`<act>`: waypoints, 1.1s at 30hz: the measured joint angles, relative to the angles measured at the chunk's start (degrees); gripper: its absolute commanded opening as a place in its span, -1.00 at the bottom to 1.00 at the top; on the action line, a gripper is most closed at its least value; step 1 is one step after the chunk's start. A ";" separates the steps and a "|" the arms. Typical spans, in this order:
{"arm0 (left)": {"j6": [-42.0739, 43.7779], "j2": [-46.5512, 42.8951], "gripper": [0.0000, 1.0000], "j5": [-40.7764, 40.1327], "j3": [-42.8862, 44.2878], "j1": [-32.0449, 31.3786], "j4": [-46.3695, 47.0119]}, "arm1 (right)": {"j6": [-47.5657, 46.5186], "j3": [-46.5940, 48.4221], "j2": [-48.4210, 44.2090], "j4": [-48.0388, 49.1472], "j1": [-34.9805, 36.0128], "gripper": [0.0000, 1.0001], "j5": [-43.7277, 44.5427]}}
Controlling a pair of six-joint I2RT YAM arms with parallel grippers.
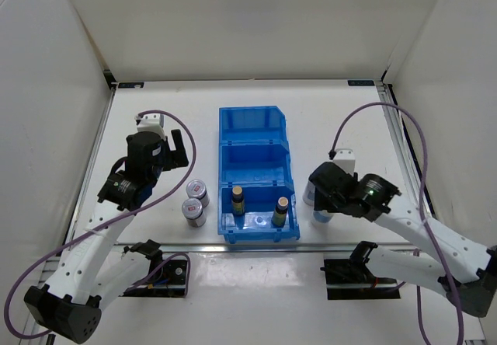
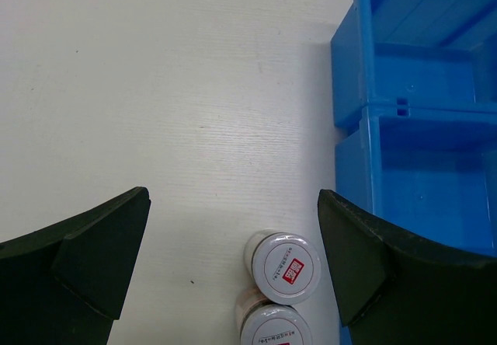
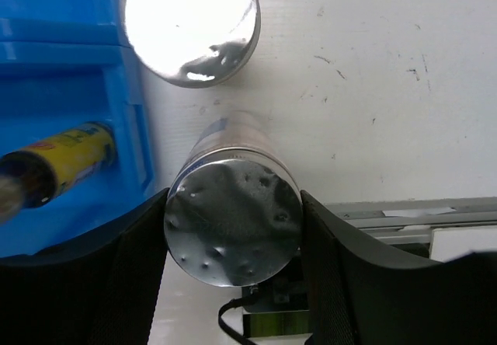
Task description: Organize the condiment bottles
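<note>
Two amber condiment bottles (image 1: 238,200) (image 1: 281,210) with yellow labels stand in the near compartment of the blue bin (image 1: 233,127); one of them (image 3: 66,157) shows in the right wrist view. Two red-labelled silver-lidded jars (image 1: 198,191) (image 1: 193,211) stand touching just left of the bin. My left gripper (image 2: 233,244) hangs open above the table, with the far jar (image 2: 286,266) and the near jar (image 2: 276,331) below it, nearer its right finger. Right of the bin, my right gripper (image 3: 233,236) is shut on a silver-lidded jar (image 3: 233,224), both pads against its sides. Another silver jar (image 3: 190,22) stands just beyond.
The bin's middle and far compartments (image 2: 435,182) hold nothing visible. The bin wall (image 3: 136,127) stands close to the left of the gripped jar. The table's near edge rail (image 3: 419,213) runs just to the near side of the right gripper. White walls enclose the table.
</note>
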 measured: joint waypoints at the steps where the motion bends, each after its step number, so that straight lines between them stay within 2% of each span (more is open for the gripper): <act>1: -0.02 0.02 1.00 -0.02 0.00 0.00 -0.13 | -0.02 1.03 -0.92 -0.66 0.02 -1.00 -0.28; 7: -0.04 0.09 1.00 -0.59 0.00 0.00 -0.35 | -0.81 9.86 -4.50 -4.68 0.02 -1.00 -1.31; 16: -0.46 0.57 1.00 -1.05 0.00 0.00 -0.44 | -8.04 25.27 -0.26 -6.51 0.02 -1.00 -1.97; 23: -0.48 0.66 1.00 -1.05 0.00 0.00 -0.48 | -16.83 29.44 6.67 2.86 0.02 -1.00 -1.09; 28: -0.48 1.07 1.00 -1.05 0.00 0.00 -0.48 | -23.21 31.34 18.45 11.74 -0.04 -1.00 -0.76; 33: -0.48 1.46 1.00 -0.98 0.00 0.00 -0.50 | -26.36 31.76 27.98 18.60 -1.90 -1.00 -4.46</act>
